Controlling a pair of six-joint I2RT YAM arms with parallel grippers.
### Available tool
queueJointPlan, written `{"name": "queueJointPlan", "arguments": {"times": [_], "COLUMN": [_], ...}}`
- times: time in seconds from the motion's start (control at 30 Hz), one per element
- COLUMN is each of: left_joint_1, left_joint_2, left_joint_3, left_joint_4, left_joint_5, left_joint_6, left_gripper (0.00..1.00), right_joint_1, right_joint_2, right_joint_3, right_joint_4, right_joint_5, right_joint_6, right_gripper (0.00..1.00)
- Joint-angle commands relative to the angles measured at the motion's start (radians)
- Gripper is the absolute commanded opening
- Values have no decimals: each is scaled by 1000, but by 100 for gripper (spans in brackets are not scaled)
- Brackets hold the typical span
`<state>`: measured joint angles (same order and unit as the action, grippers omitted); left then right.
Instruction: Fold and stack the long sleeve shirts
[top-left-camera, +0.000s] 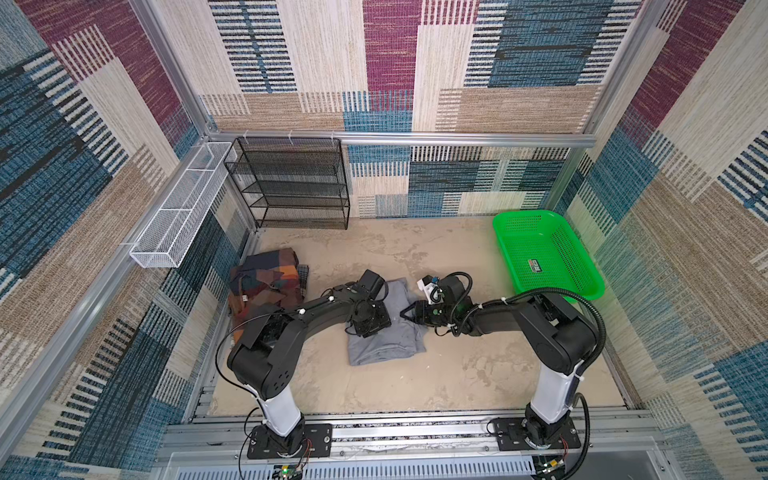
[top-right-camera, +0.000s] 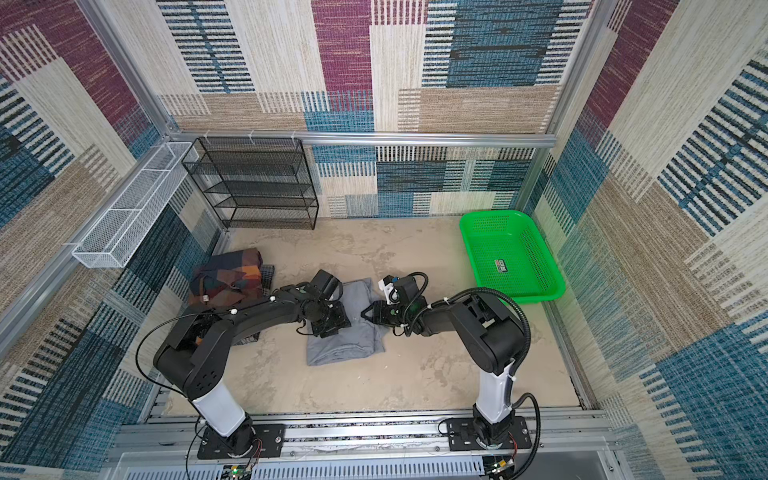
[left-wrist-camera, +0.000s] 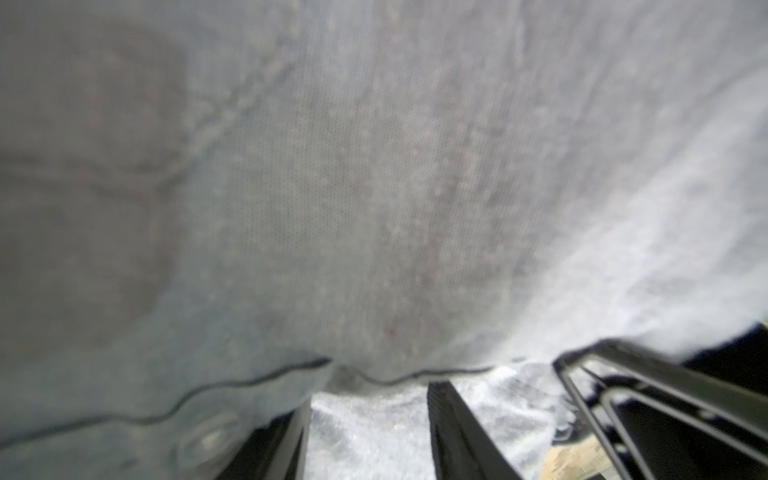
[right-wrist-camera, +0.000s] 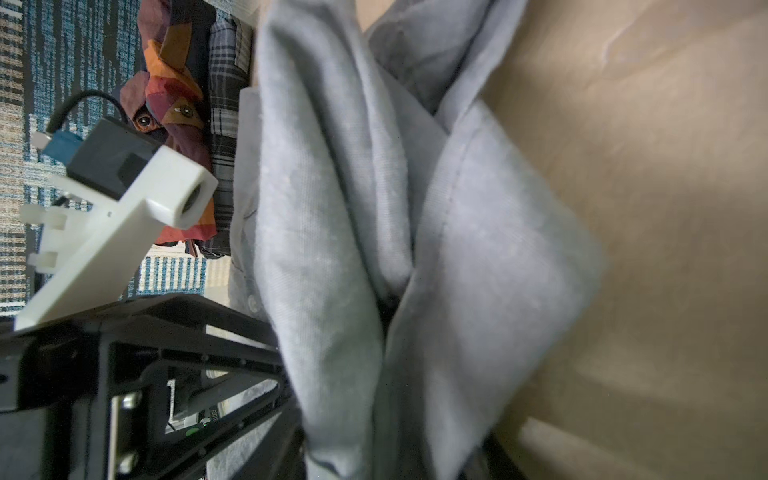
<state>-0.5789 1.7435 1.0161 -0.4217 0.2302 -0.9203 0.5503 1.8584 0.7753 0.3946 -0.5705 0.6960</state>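
The plain gray shirt (top-left-camera: 382, 345) (top-right-camera: 340, 347) lies partly folded in the middle of the table. The plaid shirt (top-left-camera: 266, 278) (top-right-camera: 226, 276) sits folded at the left, and its orange and maroon blocks also show in the right wrist view (right-wrist-camera: 174, 83). My left gripper (top-left-camera: 368, 322) (top-right-camera: 329, 320) points down onto the gray shirt. In the left wrist view its fingers (left-wrist-camera: 453, 419) stand apart, with a flap of gray cloth (left-wrist-camera: 374, 166) over their tips. My right gripper (top-left-camera: 404, 312) (top-right-camera: 364, 312) is closing on the gray shirt's right edge. Bunched gray cloth (right-wrist-camera: 324, 249) hides its fingers.
A green mesh basket (top-left-camera: 528, 214) (top-right-camera: 490, 216) stands at the back right. A black mesh rack (top-left-camera: 291, 183) is against the back wall, and a white wire trough (top-left-camera: 178, 216) hangs on the left wall. A dark checked cloth (top-left-camera: 304, 274) peeks out beside the plaid shirt.
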Motion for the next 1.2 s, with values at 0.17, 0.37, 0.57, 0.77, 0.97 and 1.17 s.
{"name": "queueJointPlan", "arguments": {"times": [0.17, 0.37, 0.57, 0.77, 0.97, 1.17], "left_joint_1": [-6, -6, -6, -1, 19, 76], "left_joint_2": [11, 0, -13, -115, -285, -469], "left_joint_3": [-25, -31, -24, 23, 115, 161], "left_joint_4": [-37, -44, -56, -109, -203, -297], "left_joint_5": [-8, -10, -8, 8, -7, -37], "left_joint_6": [-10, -3, 1, 11, 35, 62], "left_gripper": [49, 49, 49, 53, 60, 62], "right_joint_1": [5, 14, 14, 13, -6, -18], "right_joint_2": [-32, -56, -95, -144, -240, -372], "right_joint_3": [-21, -17, -11, -3, 2, 83], "right_joint_4": [173, 130, 15, -147, -268, -529], "right_joint_5": [-63, -30, 57, 179, 235, 316], "right_joint_6": [58, 37, 6, -69, -124, -250], "right_gripper": [28, 14, 0, 0, 0, 0]}}
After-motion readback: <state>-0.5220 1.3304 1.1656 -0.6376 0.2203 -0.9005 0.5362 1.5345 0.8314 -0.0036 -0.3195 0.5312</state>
